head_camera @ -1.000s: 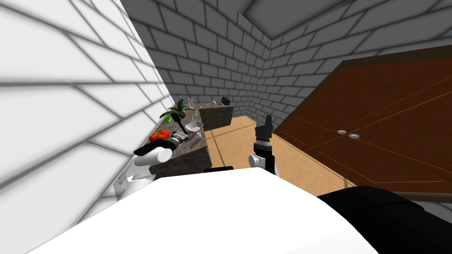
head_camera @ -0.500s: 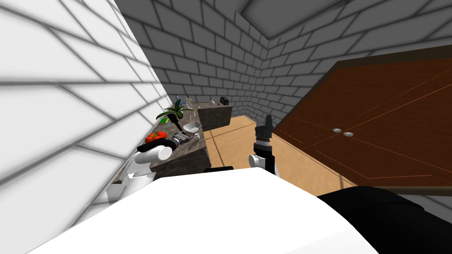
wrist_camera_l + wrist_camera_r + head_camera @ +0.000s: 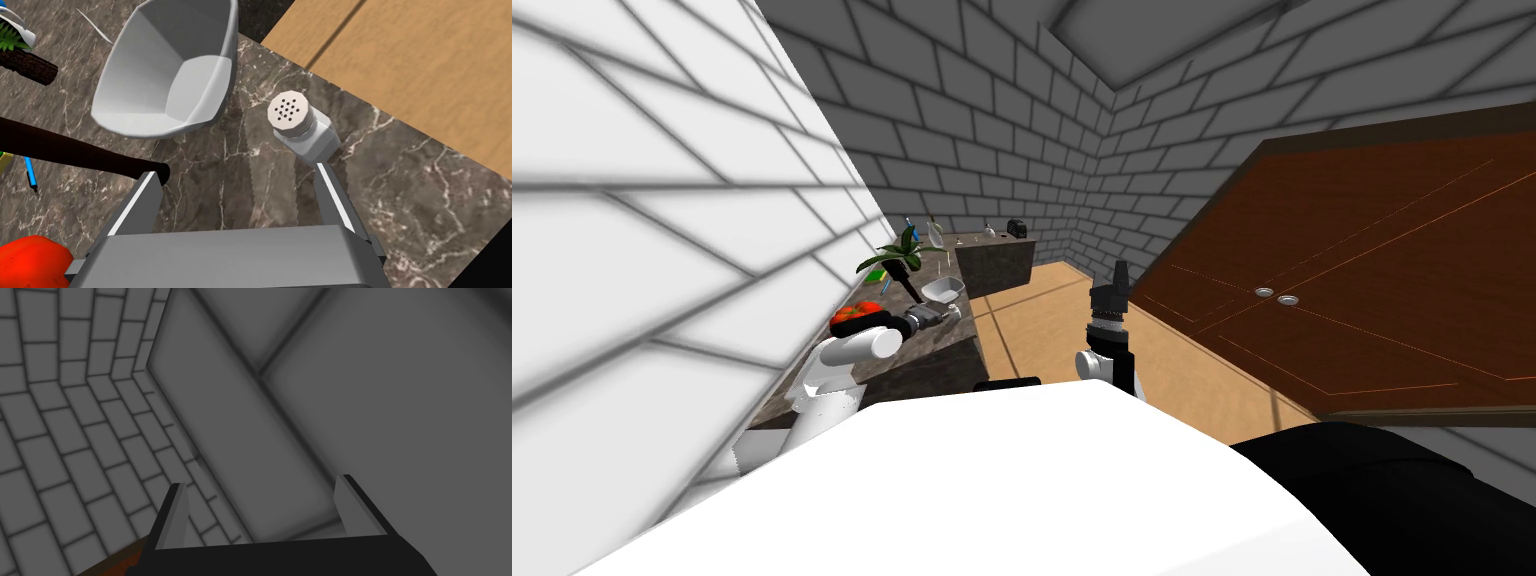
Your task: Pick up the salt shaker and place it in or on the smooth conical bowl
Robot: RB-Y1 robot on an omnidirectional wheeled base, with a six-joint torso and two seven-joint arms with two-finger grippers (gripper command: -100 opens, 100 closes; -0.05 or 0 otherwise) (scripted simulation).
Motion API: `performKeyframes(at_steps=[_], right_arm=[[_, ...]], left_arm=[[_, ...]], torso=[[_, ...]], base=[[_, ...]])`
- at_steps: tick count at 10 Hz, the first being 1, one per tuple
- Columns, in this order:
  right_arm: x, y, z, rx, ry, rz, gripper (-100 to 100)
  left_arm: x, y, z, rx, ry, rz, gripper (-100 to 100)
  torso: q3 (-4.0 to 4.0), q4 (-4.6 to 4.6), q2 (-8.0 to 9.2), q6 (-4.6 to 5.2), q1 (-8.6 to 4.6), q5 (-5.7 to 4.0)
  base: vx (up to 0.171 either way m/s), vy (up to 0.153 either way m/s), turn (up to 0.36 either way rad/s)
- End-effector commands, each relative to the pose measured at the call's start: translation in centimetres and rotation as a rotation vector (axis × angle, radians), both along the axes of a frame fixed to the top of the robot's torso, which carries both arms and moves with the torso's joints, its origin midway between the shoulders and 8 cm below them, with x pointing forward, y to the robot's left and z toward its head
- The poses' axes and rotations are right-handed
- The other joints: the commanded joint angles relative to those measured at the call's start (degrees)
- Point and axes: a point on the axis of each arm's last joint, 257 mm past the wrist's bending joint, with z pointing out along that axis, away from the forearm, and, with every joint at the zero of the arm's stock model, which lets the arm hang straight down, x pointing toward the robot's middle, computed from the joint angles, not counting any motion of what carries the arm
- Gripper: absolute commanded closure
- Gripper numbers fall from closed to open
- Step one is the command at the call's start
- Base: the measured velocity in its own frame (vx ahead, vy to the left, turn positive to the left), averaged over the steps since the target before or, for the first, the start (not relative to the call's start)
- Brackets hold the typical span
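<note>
Left gripper (image 3: 237,200) wide open low over marble counter (image 3: 410,190), salt shaker (image 3: 300,130) at one fingertip, nothing gripped.
Shaker stands on the counter just past the tip of the finger nearer the counter edge, in line with that finger, not between the two; its holed cap faces the camera. Pale grey faceted bowl (image 3: 165,75) sits ahead of the fingertips, just beside the shaker, apart from it. Dark brown stick (image 3: 75,150) ends at the other fingertip; red item (image 3: 30,260) is beside the gripper body on that side. Wood floor (image 3: 425,65) lies past the counter edge. Right gripper (image 3: 260,508) is raised over the floor, fingers wide apart, empty.
</note>
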Motion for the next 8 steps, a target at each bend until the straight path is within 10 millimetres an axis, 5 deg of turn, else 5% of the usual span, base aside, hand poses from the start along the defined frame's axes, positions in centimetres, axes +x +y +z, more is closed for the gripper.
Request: performKeyframes(at_steps=[1, 8], right_arm=[[0.0, 0.0, 0.0, 0.000, 0.000, 0.000, 0], [0.0, 0.0, 0.0, 0.000, 0.000, 0.000, 0]], left_arm=[[-0.2, 0.4, -0.9, -0.019, 0.050, 0.018, -100], [-1.4, 1.5, -3.6, -0.044, 0.205, 0.068, -100]], torso=[[0.00, 0.00, 0.00, 0.00, 0.00, 0.00], [0.04, 0.01, 0.07, 0.00, 0.01, 0.00]], base=[[0.019, -0.016, -0.088], [0.003, -0.013, -0.046]])
